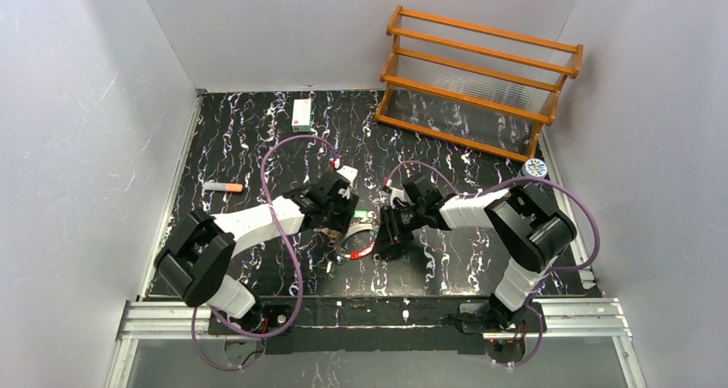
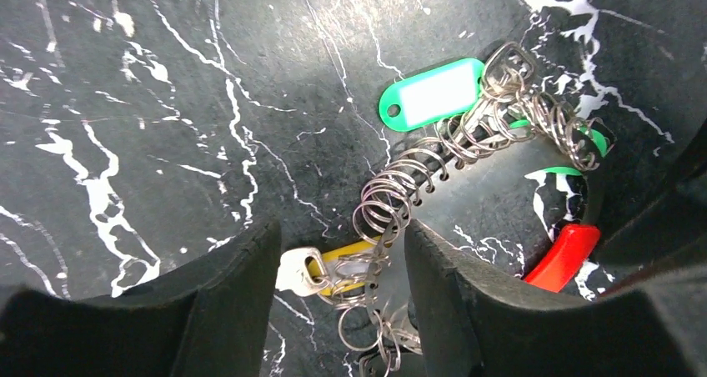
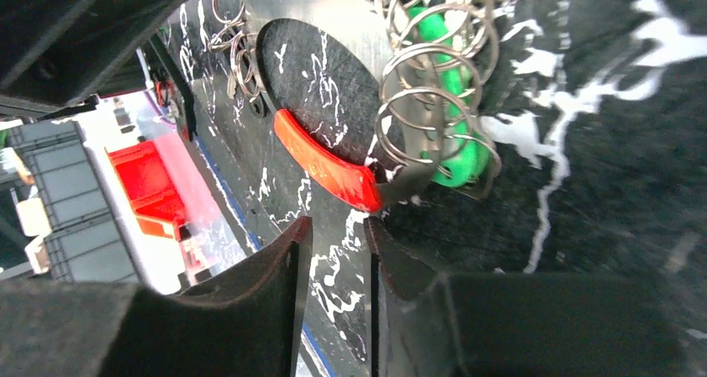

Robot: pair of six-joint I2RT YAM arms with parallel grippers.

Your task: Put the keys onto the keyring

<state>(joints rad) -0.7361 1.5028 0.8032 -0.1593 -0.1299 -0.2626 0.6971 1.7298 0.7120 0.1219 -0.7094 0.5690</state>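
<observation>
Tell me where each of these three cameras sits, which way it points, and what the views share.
Top external: above and behind the arms, looking down on the table; both arms show, left gripper and right gripper at the keyring.
Left wrist: on the left arm, facing down at the keyring and a green tag; own fingers below.
Right wrist: on the right arm, looking low across the table; own fingers below.
Shared: both wrist views catch the keyring's red segment.

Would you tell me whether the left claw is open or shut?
Open: the left claw has its fingers well apart, with small rings of the keyring and a yellow tag lying in the gap.
</observation>
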